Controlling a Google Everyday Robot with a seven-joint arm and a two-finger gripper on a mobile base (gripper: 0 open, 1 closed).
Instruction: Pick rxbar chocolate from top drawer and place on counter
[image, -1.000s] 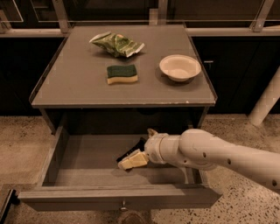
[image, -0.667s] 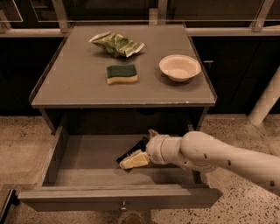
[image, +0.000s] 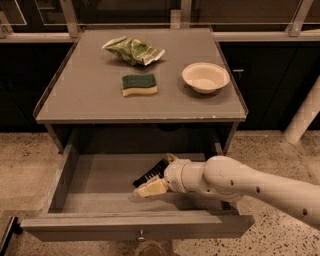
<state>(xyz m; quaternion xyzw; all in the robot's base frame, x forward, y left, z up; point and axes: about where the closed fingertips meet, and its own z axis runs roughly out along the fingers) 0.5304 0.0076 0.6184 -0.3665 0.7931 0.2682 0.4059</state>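
Note:
The rxbar chocolate (image: 149, 173), a flat black bar with white print, is in the open top drawer (image: 100, 175), towards its middle right. My gripper (image: 151, 181) reaches into the drawer from the right on a white arm. It is open at the bar, with a cream finger (image: 153, 189) against the bar's near side. The bar sits tilted, on the drawer floor. The counter (image: 90, 100) is the grey tabletop directly above the drawer.
On the counter lie a green wrinkly snack bag (image: 133, 50), a green and yellow sponge (image: 139, 84) and a white bowl (image: 205, 77). The drawer front with a small knob (image: 141, 234) juts towards me. A white post (image: 304, 117) stands at the right, on speckled floor.

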